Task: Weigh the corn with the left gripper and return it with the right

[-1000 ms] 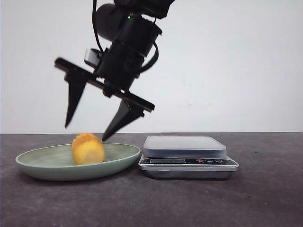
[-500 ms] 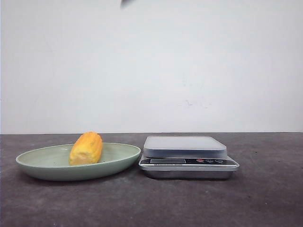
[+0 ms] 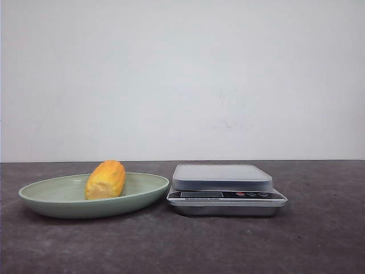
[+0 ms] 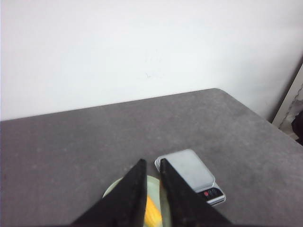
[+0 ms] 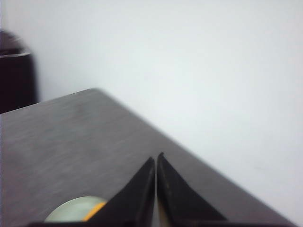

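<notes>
**Corn in plate, scale bare**

Find the corn (image 3: 105, 180) lying on its side in the plate (image 3: 51, 200), toward the left edge of the table (image 3: 319, 240), with the scale (image 3: 222, 177) just beside the plate's right rim and carrying nothing. Read both grippers as raised out of the front view and empty: left gripper (image 4: 152, 163) pinched to a slit, right gripper (image 5: 155, 158) pressed together. Cannot tell whether before weighing or after. If before: spread the left fingers wide first, drop over the cob's middle, close across its thickness rather than its length, lift clear of the rim, set down flat at the platform's centre, then let go fully to load the scale with corn alone
</notes>
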